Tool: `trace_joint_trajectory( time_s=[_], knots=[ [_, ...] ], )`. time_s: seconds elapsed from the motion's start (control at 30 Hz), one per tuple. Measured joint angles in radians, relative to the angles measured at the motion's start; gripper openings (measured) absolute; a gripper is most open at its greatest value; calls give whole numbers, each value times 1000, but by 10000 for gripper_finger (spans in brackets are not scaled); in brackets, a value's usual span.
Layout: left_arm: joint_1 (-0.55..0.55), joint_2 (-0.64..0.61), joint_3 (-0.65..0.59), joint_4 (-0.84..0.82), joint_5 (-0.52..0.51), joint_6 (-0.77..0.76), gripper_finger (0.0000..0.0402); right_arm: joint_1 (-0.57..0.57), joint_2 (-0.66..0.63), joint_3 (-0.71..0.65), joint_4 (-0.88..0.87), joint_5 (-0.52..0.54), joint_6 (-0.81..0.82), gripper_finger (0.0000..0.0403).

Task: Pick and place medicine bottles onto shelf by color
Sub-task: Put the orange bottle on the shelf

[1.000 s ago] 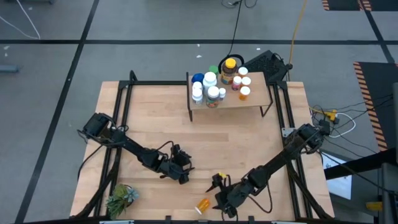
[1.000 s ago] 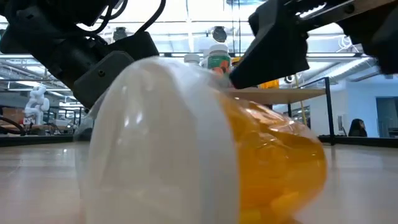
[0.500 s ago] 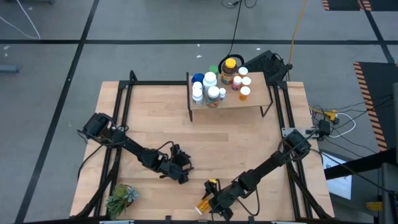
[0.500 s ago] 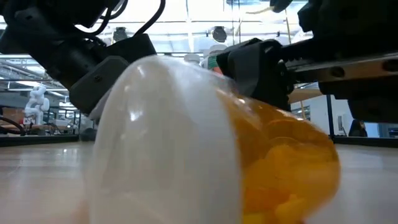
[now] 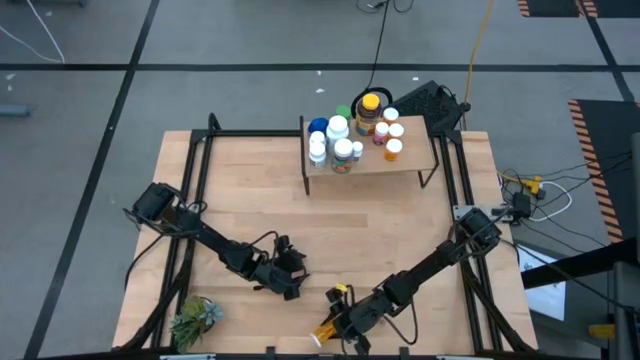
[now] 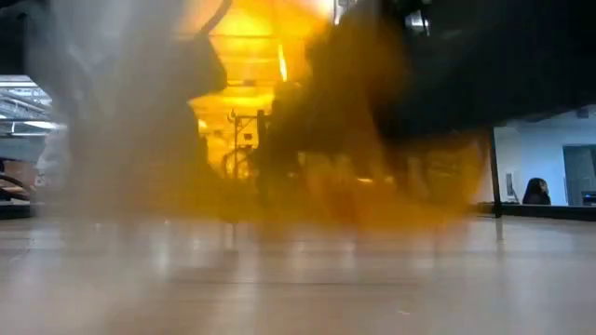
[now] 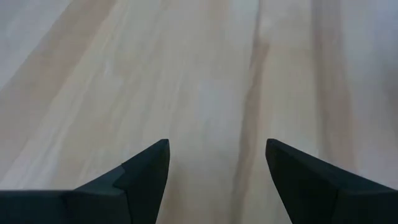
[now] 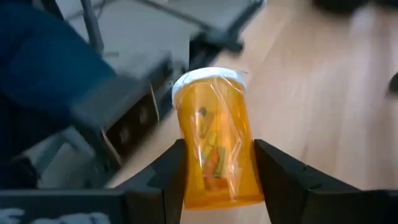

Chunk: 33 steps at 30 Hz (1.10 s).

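Now right gripper (image 8: pixel 216 171) pinches translucent orange bottle (image 8: pixel 214 146).

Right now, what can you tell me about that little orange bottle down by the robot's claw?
The orange pill bottle is see-through orange plastic with a white cap; something small and yellowish shows inside. It is held tilted just above the wooden table, near the front edge, far from the shelf. The right gripper has a dark finger on each side of its body, close against it. In the low view it fills the picture as an orange blur.
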Motion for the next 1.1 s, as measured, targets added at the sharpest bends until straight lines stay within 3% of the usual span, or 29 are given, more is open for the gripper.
trace_joint_trajectory(
  time_s=[0.2,0.27,0.43,0.57,0.77,0.97,1.1],
  knots=[
    [-38,-74,-1,51,0,111,271,2,-113,-90,130,88,-67,175],
    [-65,-93,0,149,0,192,271,2,-162,-160,237,126,-83,177],
    [-128,-90,0,468,-17,426,271,2,-244,-385,719,207,-157,174],
    [-131,-53,0,672,-137,537,271,-1,-248,-511,1067,227,-223,177],
    [-63,39,24,940,-102,666,271,-31,-245,-526,1104,229,-238,180],
    [-36,83,106,935,-5,738,271,-37,-246,-526,1114,235,-239,180],
    [-44,82,129,922,-6,778,271,-37,-247,-526,1132,244,-228,180]
  ],
)
